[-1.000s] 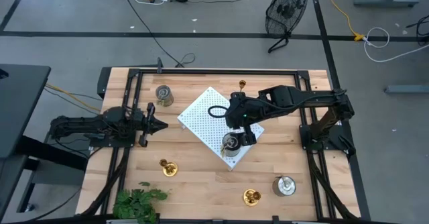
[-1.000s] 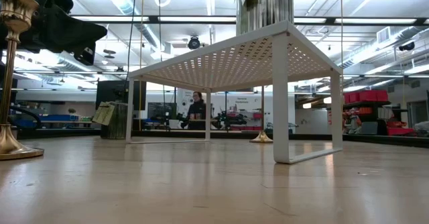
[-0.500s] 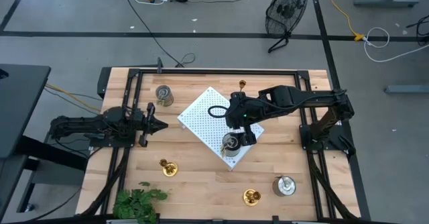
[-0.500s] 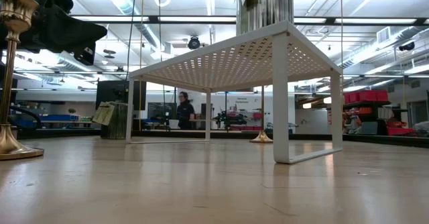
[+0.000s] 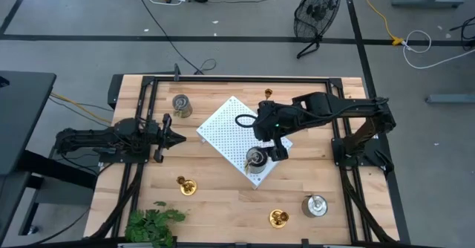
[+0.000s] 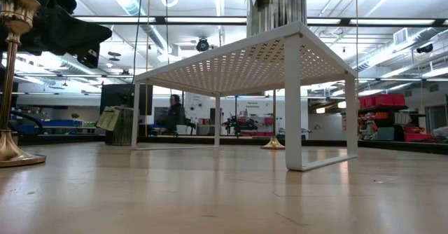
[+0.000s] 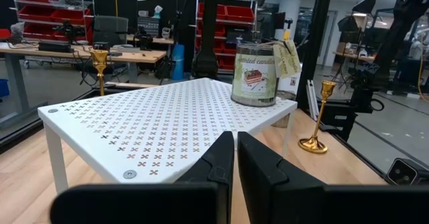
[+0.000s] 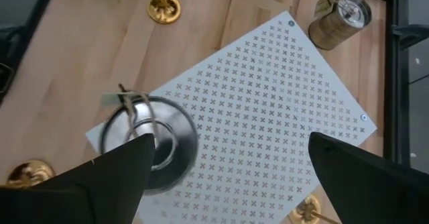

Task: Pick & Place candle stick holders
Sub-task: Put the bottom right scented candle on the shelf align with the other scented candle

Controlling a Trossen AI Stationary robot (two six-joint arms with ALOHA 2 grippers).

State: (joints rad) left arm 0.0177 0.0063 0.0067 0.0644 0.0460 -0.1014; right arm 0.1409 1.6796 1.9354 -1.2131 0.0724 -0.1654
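Brass and silver: we count six candle stick holders across the wooden table (image 5: pixel 223 196), seen from above.
Silver on the board: one squat jar-like holder (image 5: pixel 256 159) stands on the near corner of the white perforated board (image 5: pixel 230 129), a paper tag tied at its lid; in the left wrist view it sits at the board's far corner (image 7: pixel 255 75).
Other silver pieces: one (image 5: pixel 180 105) at the far left, beside the board; one (image 5: pixel 315 205) on the near right of the table.
Brass pieces: one (image 5: pixel 185 185) near the front left, one (image 5: pixel 278 218) at the front centre, one (image 5: pixel 267 93) just past the board's far edge — all three on the bare wood.
Right gripper: we see it (image 5: pixel 273 145) hanging over the board, just beside the silver holder, fingers spread wide and holding nothing; its wrist camera looks straight down on the lid (image 8: pixel 149 143), which lies partly under one dark finger (image 8: pixel 100 184).
Left gripper: it (image 5: pixel 178 137) waits over the table's left side, well apart from every holder, fingers (image 7: pixel 218 163) pressed together — nothing between them.
Foreground: green leafy plant (image 5: pixel 152 224) at the front left corner.
Background: at table height we make out a person (image 6: pixel 175 113) far off in the room, beyond the board's legs.
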